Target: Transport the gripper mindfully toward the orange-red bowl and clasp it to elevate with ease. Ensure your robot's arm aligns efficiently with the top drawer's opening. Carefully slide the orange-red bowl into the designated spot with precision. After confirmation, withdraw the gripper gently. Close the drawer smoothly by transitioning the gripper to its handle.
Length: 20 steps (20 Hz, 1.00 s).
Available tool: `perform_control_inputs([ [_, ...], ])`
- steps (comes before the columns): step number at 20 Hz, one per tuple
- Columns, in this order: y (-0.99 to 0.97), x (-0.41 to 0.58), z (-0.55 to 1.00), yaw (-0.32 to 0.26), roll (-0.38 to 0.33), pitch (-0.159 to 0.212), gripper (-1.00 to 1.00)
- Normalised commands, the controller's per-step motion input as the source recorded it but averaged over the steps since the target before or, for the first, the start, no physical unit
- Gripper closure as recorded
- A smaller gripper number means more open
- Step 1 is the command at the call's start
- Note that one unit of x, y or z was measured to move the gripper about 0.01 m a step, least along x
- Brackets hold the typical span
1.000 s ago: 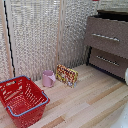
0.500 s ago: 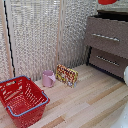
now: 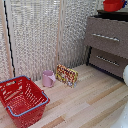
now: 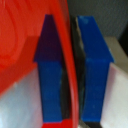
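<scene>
Exterior view: the bowl (image 3: 113, 5) is up at the top right corner, above the dresser top, partly cut off by the frame. Below it, the upper drawer (image 3: 106, 35) is pulled out and the lower one is shut, each with a silver handle (image 3: 105, 36). On the wood floor, a red basket (image 3: 22, 99) sits at the left, with a pink cup (image 3: 48, 78) and a colourful box (image 3: 66, 75) near the wall.

Wrist view: the tool (image 4: 71, 75) has its blue fingers (image 4: 95, 70) pinched on the bowl's rim (image 4: 68, 60), one inside, one outside.
</scene>
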Motion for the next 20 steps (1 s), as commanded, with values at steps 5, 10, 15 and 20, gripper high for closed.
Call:
perform_control_inputs([
  [5,-0.29,-0.002,-0.07,0.0,0.0,0.035,1.0],
  [10,-0.04,0.0,0.0,-0.002,0.0,0.001,-1.0],
  [15,0.0,0.0,0.0,0.0,0.0,0.0,-1.0],
  [20,0.03,0.035,0.0,-0.01,0.0,0.027,-1.0],
])
